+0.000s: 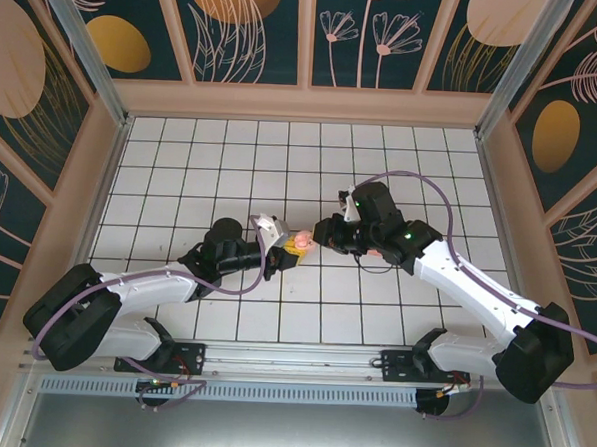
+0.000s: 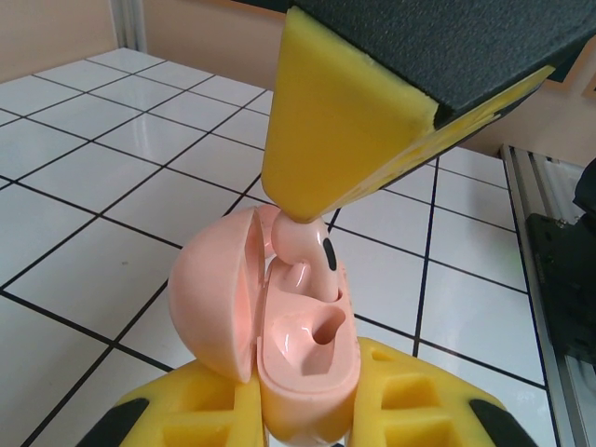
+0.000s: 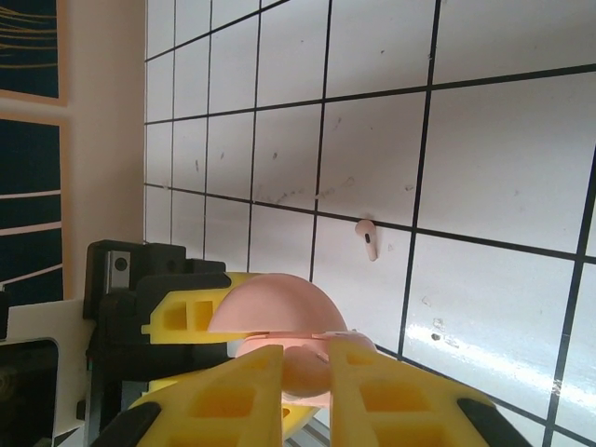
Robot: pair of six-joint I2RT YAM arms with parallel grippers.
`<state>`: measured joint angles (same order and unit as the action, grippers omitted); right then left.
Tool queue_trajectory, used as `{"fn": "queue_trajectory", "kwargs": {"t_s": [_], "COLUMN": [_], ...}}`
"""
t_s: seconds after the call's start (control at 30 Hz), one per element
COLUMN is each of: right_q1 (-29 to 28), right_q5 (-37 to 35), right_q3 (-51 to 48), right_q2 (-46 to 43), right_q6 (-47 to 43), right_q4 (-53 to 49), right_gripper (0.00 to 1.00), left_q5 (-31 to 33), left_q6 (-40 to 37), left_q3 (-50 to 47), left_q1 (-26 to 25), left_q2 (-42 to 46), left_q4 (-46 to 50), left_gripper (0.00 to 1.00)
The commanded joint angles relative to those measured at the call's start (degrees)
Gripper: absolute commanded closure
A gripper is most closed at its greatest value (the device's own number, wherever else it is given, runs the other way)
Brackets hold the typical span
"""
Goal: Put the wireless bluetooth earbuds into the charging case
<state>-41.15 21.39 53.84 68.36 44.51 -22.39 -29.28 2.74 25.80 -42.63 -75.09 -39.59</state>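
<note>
Left gripper [image 1: 289,251] is clenched on the open case [image 2: 303,358], held above the tiles [image 3: 484,307]. Right gripper [image 3: 307,372] pinches one earbud [image 2: 303,244] at the case's socket. Second earbud [image 3: 366,238] lies on a tile.

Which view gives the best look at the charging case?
Left wrist: the charging case sits open, close up, one socket empty, an earbud partly in the other. Right wrist shows its domed lid; top external, a small pink speck.

Robotics lab cell. Patterned panels [image 1: 248,31] are walling in a white gridded bench [image 1: 181,167]; aluminium posts [image 1: 81,42] are framing it; left arm [image 1: 145,291] and right arm [image 1: 475,293] are sitting bolted to a rail [image 1: 291,358].
</note>
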Motion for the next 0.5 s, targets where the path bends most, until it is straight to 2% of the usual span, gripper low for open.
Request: {"fn": "queue_trajectory", "kwargs": {"t_s": [0.0,0.4,0.47], "right_q1": [-1.5,-1.3,-1.2], "right_q5": [1.5,1.4,0.8], "right_q3": [-0.4,-1.1,-0.6], "right_q2": [-1.7,-1.0,-1.5], "right_q6": [1.2,-2.7,-3.2], "right_q4": [-2.3,-2.8,-2.8], "right_gripper": [0.83,0.79,0.72], "left_q5": [0.9,-0.6,-0.5], "left_q6": [-1.2,-1.7,-1.6], "left_q3": [1.0,0.5,0.4], "left_q1": [0.4,0.4,0.4], "left_q2": [0.4,1.3,1.4], "left_q4": [-1.7,-2.3,-2.2], "left_gripper": [0.87,0.87,0.87]}}
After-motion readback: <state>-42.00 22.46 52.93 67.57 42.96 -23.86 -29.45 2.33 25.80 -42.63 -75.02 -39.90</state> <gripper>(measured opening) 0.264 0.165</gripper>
